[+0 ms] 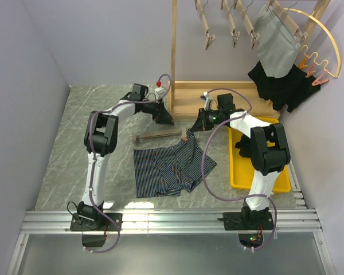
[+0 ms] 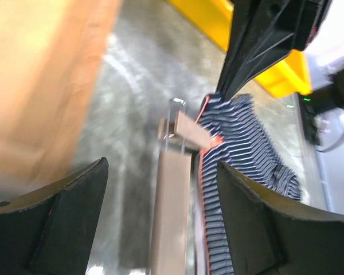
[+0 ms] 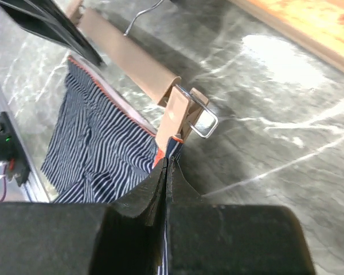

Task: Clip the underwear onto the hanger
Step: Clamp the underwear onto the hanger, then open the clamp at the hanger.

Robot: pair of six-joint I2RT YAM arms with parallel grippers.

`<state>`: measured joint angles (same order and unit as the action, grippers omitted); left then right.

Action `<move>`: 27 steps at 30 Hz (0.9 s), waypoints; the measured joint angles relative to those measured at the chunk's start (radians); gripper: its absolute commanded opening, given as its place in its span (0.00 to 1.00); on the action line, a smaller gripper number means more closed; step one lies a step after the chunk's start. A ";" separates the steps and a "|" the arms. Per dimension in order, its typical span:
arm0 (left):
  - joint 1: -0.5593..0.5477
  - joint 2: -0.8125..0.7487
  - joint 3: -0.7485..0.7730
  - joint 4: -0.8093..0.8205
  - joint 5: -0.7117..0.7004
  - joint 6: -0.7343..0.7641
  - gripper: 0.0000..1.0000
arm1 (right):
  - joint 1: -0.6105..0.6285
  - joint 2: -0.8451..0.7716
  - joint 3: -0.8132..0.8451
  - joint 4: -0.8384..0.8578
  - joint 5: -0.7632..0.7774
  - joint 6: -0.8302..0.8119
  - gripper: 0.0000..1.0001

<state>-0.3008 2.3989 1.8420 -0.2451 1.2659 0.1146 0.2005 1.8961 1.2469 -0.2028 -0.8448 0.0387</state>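
The right gripper (image 3: 166, 169) is pressed together on the waistband corner of the navy-striped fabric underwear (image 3: 97, 149), just beside the metal-sprung clip (image 3: 180, 112) of the brown wooden hanger (image 3: 126, 57). The left gripper (image 2: 161, 166) hangs spread above the bar, holding nothing. The cloth lies on the grey marble table (image 1: 69, 132) and is probably light and floppy, so the firmer waistband looks best to hold. Whether the clip bites fabric is unclear.
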 measured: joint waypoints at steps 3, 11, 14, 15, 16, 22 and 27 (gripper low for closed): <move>0.031 -0.045 -0.001 -0.071 -0.068 0.050 0.78 | 0.000 0.019 0.031 -0.037 0.045 -0.007 0.24; 0.131 -0.401 -0.174 -0.200 -0.222 0.174 0.76 | 0.010 0.025 0.057 -0.112 0.155 -0.023 0.43; 0.175 -0.495 -0.219 -0.254 -0.245 0.212 0.73 | 0.018 0.020 0.068 -0.144 0.197 -0.061 0.44; 0.187 -0.511 -0.229 -0.270 -0.249 0.221 0.73 | 0.023 0.015 0.071 -0.155 0.209 -0.075 0.44; 0.207 -0.529 -0.251 -0.280 -0.257 0.230 0.74 | 0.030 0.007 0.075 -0.166 0.225 -0.097 0.44; 0.282 -0.571 -0.432 -0.315 -0.308 0.228 0.79 | 0.178 0.006 0.255 -0.267 0.335 -0.248 0.59; 0.336 -0.644 -0.513 -0.322 -0.357 0.196 0.99 | 0.357 0.085 0.490 -0.290 0.404 -0.383 0.67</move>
<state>0.0353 1.7554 1.3293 -0.5667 0.9092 0.3103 0.5571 1.9816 1.7367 -0.4927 -0.4408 -0.3439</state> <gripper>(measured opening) 0.980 0.666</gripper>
